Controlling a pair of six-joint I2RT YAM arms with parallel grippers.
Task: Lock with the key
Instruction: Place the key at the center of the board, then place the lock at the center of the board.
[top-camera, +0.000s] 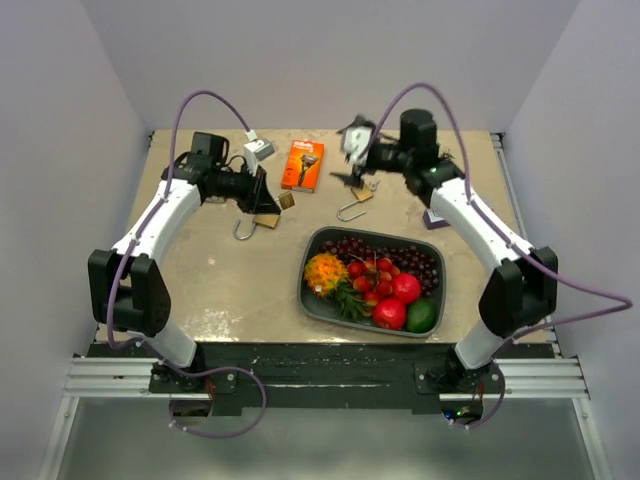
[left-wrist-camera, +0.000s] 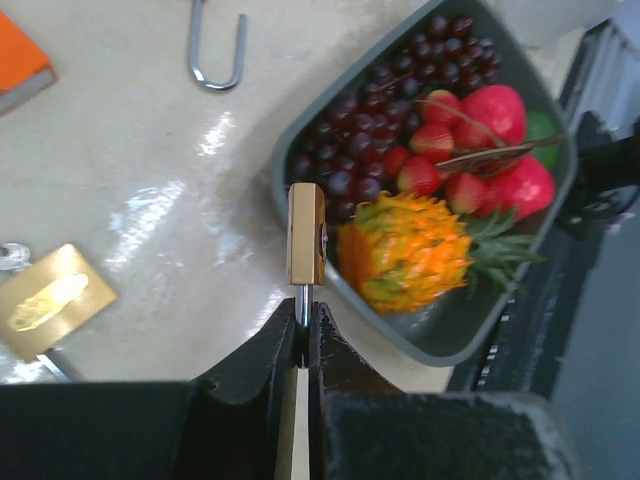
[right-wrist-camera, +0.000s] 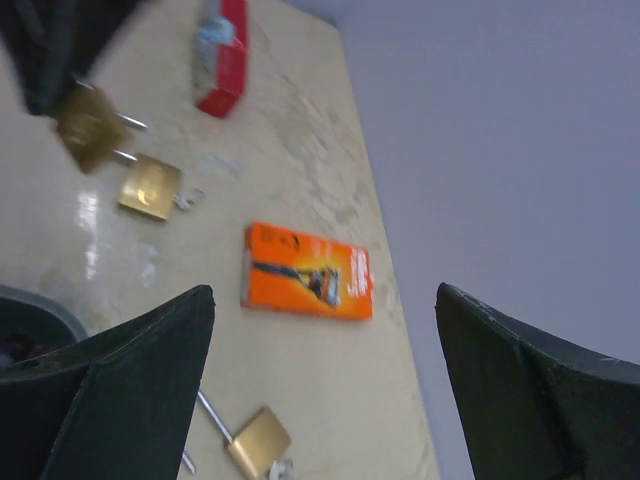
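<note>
My left gripper (top-camera: 266, 196) (left-wrist-camera: 304, 312) is shut on the steel shackle of a brass padlock (left-wrist-camera: 306, 235), which it holds edge-on above the table, next to the tray. A second brass padlock (top-camera: 265, 221) (left-wrist-camera: 55, 300) lies on the table under it, with a small silver piece at its edge. My right gripper (top-camera: 352, 165) (right-wrist-camera: 322, 292) is wide open and empty, raised above a third padlock (top-camera: 359, 195) (right-wrist-camera: 258, 442) whose open shackle (top-camera: 350, 212) (left-wrist-camera: 215, 50) lies flat. I cannot make out a key clearly.
A grey tray (top-camera: 306, 272) (left-wrist-camera: 430, 350) of fruit stands at the front middle. An orange razor box (top-camera: 303, 165) (right-wrist-camera: 308, 270) lies at the back centre. A small white and red pack (top-camera: 259, 149) (right-wrist-camera: 222, 50) lies at the back left.
</note>
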